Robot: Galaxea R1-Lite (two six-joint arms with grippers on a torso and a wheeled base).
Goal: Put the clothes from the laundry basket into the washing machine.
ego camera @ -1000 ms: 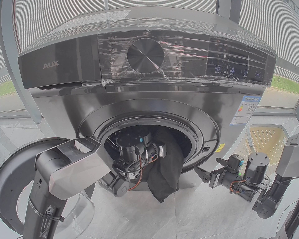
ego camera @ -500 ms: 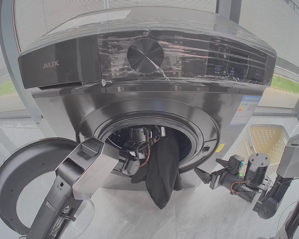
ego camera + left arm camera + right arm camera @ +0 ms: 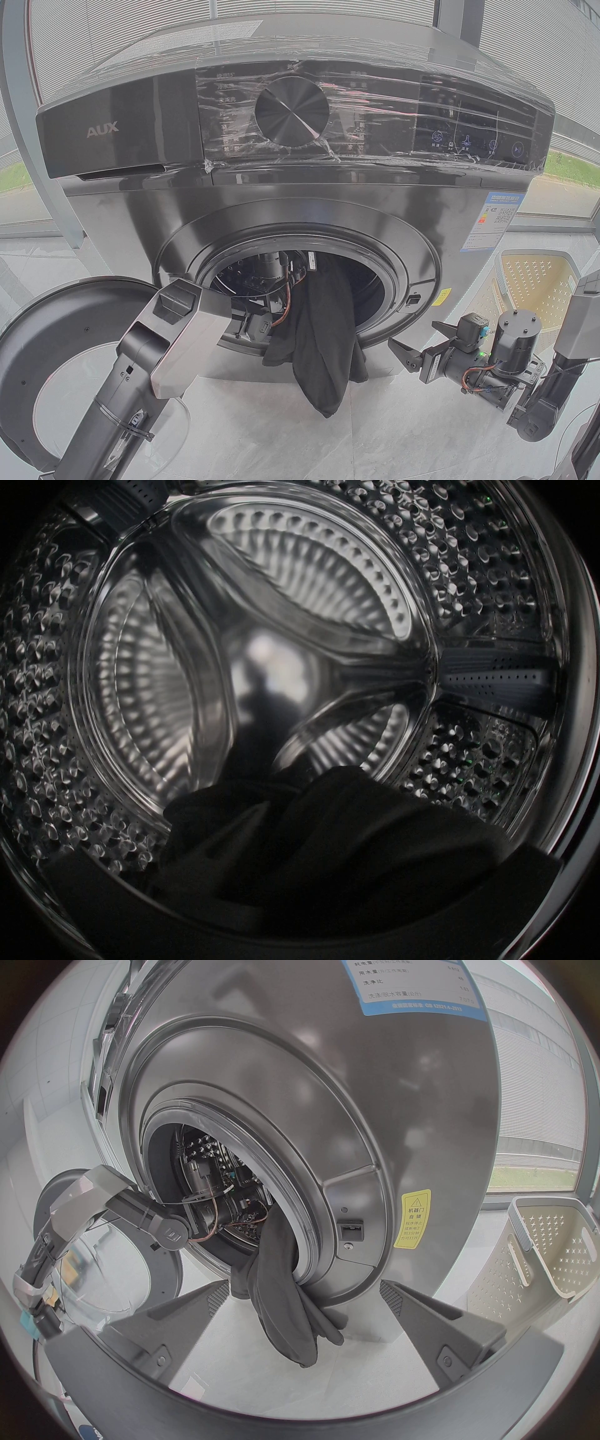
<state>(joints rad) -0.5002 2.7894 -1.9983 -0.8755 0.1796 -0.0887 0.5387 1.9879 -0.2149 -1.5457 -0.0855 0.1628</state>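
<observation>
The black garment (image 3: 319,337) hangs half out over the washing machine's (image 3: 287,187) door rim, and its loose weight could drag it to the floor. Its other end lies in the drum (image 3: 262,636), where the left arm (image 3: 181,337) is; that arm's grip cannot be told. The right gripper (image 3: 419,342) is spread and holds nothing. The visible part of the laundry basket (image 3: 544,275) looks empty.

Garment (image 3: 322,337) hangs over the lower rim of the washing machine (image 3: 300,187) opening, half inside the drum (image 3: 262,667). Door (image 3: 37,350) sits out to the left, and the laundry basket (image 3: 537,275) is on the floor (image 3: 375,431) to the machine's right.
</observation>
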